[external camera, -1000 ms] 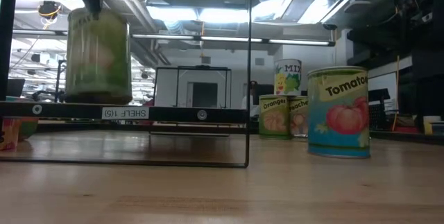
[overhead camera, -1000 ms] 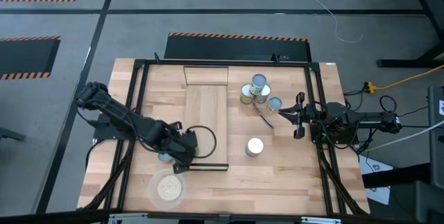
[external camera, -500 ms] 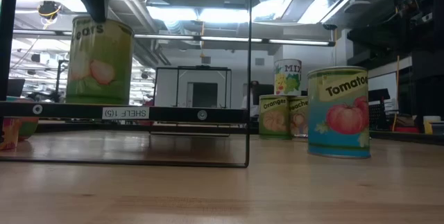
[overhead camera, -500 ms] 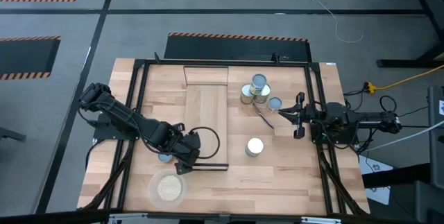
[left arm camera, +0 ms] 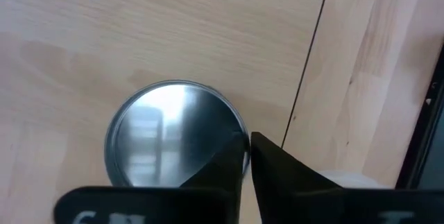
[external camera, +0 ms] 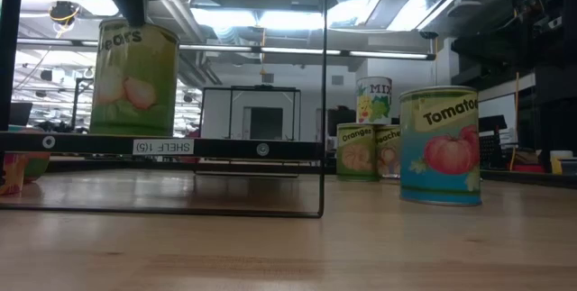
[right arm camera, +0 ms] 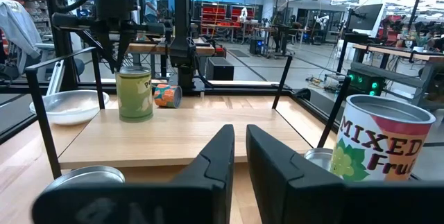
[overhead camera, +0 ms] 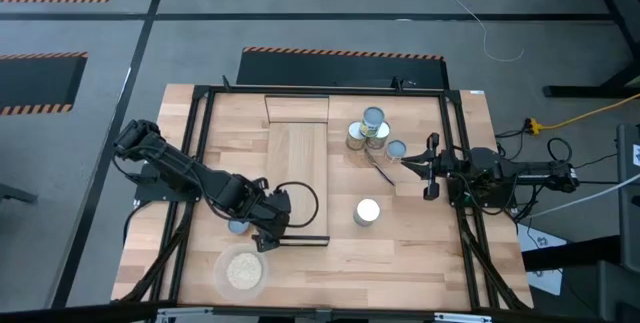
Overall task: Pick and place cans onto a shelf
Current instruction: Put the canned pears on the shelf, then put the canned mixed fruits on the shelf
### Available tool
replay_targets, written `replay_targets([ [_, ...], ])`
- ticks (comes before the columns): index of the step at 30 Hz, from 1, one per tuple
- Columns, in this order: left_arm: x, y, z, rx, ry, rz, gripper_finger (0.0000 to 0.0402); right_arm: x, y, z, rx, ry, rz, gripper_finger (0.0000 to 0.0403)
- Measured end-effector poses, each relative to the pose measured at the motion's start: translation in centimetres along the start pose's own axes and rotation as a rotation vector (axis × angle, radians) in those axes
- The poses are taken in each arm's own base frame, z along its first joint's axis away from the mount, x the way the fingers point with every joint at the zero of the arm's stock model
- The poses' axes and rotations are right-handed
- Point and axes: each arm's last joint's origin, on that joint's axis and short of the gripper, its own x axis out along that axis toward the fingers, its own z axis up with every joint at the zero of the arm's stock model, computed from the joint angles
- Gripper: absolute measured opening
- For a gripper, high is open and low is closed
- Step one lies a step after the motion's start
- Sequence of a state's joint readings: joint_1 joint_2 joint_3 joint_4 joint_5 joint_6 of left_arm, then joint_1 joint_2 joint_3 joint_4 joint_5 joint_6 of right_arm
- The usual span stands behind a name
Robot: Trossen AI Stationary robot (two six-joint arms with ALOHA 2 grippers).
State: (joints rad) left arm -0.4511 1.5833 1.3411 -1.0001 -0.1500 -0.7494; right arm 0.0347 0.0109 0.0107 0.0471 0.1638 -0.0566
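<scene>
- Table (overhead camera: 400,253): the shelf (overhead camera: 297,158) is found lying lengthwise across the middle, with the raised panel at the far end.
- Left gripper (left arm camera: 248,161): it is positioned over the near end of the shelf, directly above the pears can (external camera: 135,79). Its fingers are seen pressed together at the rim of the can's silvery top, and no hold around the can's body is observed.
- Right gripper (right arm camera: 240,151): it is parked at the table's right edge with its fingers almost closed on nothing.
- Pears can: it is seated on the shelf's near end, close to the front rail. A slight lean is suggested in the low view but cannot be confirmed.
- Step in hand, as judged: the placement is being finished. The gripper should be raised straight up, so that the rim is not dragged and the can is not tipped off the edge.
- Remaining cans: a cluster (overhead camera: 370,131) is noted right of the shelf and a white-topped can (overhead camera: 367,211) nearer. A clear path away from the rail is advised for the next reach.
</scene>
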Motion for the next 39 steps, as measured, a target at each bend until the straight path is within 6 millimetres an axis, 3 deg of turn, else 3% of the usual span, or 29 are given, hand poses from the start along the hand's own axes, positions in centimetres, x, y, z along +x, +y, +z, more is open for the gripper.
replay_targets([
  [11, 0.1, -0.2, 0.3, -0.005, -0.041, -0.007, 0.0087, 0.0, 0.0, 0.0, 0.0, 0.0, 0.0, 0.0046],
  [22, -1.0, 0.1, 0.3, 0.013, -0.071, -0.031, 0.0089, 0.0, 0.0, 0.0, 0.017, 0.0, 0.0, 0.0062],
  [30, -5.5, 1.5, -0.1, 0.074, -0.237, -0.075, 0.0089, 0.0, 0.0, 0.1, 0.082, -0.009, -0.001, 0.0131],
  [39, -13.5, 6.4, -3.0, 0.241, -0.506, -0.029, 0.0086, -0.1, 0.0, 1.1, 0.175, -0.112, 0.011, 0.0147],
])
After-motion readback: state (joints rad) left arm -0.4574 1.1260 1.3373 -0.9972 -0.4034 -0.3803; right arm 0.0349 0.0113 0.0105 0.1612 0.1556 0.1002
